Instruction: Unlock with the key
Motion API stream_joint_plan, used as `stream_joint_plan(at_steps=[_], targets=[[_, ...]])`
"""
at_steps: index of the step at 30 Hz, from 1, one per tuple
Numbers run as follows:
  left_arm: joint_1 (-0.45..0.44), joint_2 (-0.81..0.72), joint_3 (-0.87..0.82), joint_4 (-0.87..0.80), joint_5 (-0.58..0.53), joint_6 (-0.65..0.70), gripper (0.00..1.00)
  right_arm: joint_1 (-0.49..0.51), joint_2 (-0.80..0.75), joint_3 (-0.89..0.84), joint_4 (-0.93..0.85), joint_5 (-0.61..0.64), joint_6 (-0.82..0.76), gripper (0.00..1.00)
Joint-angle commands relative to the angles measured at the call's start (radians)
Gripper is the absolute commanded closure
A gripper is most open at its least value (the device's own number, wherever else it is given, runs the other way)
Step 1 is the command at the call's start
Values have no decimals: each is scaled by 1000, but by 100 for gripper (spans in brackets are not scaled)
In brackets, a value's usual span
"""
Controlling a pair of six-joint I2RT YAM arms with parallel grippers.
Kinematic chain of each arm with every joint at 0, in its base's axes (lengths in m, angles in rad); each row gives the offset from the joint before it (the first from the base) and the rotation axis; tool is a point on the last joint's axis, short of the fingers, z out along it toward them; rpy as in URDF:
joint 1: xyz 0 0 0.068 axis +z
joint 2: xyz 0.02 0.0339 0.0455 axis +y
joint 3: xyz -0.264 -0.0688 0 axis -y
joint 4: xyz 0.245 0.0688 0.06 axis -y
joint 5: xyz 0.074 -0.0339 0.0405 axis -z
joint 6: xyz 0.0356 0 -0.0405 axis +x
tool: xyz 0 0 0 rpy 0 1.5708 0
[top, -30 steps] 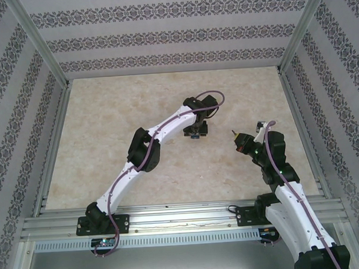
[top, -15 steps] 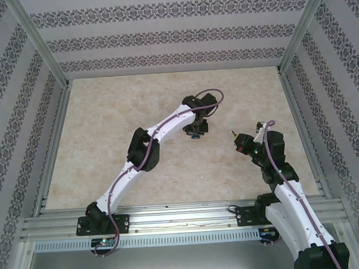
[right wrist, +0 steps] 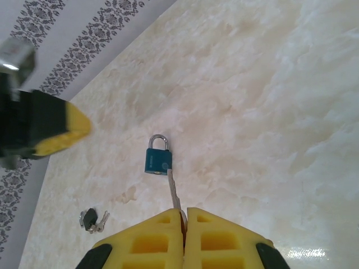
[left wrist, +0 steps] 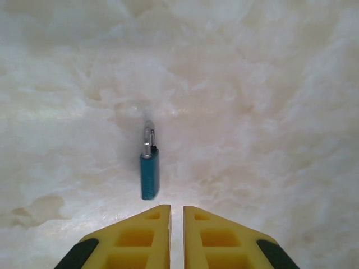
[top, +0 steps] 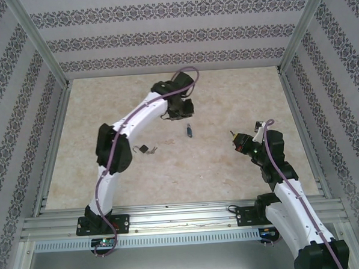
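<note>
A small blue padlock point(top: 189, 131) with a silver shackle rests on its narrow side on the marble tabletop, free of both grippers. My left gripper point(top: 181, 108) hangs behind it. In the left wrist view its yellow fingers point(left wrist: 151, 230) stand almost together with nothing between them, and the padlock point(left wrist: 150, 175) lies just past their tips. My right gripper point(top: 234, 136) is shut on a silver key point(right wrist: 175, 193), off to the padlock's right. The key's blade points at the padlock point(right wrist: 159, 159), whose keyhole end faces the gripper point(right wrist: 183, 210).
A bunch of spare keys with a black fob point(top: 145, 149) lies left of the padlock, also seen as the fob point(right wrist: 90, 218). A yellow finger of the left gripper point(right wrist: 61, 130) shows at the left of the right wrist view. Patterned walls and aluminium rails point(top: 42, 51) ring the table.
My left gripper let go of the padlock, rose, and its jaws closed. The padlock stays on the table. The spare keys came into sight. The right arm barely moved.
</note>
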Motion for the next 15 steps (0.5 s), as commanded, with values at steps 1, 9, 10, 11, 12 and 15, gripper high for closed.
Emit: stream_joint_plan(at_steps=[1,9,10,11,12,15], targets=[[26,-85,-80,124,52,-20,82,5,7,35,36,-17,5,100],[30,-83,-180,160,61,-18,69,33,27,52,38,5,4,100],[30,-80,-195,167,56,-22,67,35,25,54,33,10,1,100],[30,-76,-210,169,45,-24,64,36,24,54,30,12,0,100],[30,-70,-218,167,37,-23,62,36,24,53,30,12,-1,100],[26,-46,-245,156,10,-20,58,37,37,52,35,14,-1,100]])
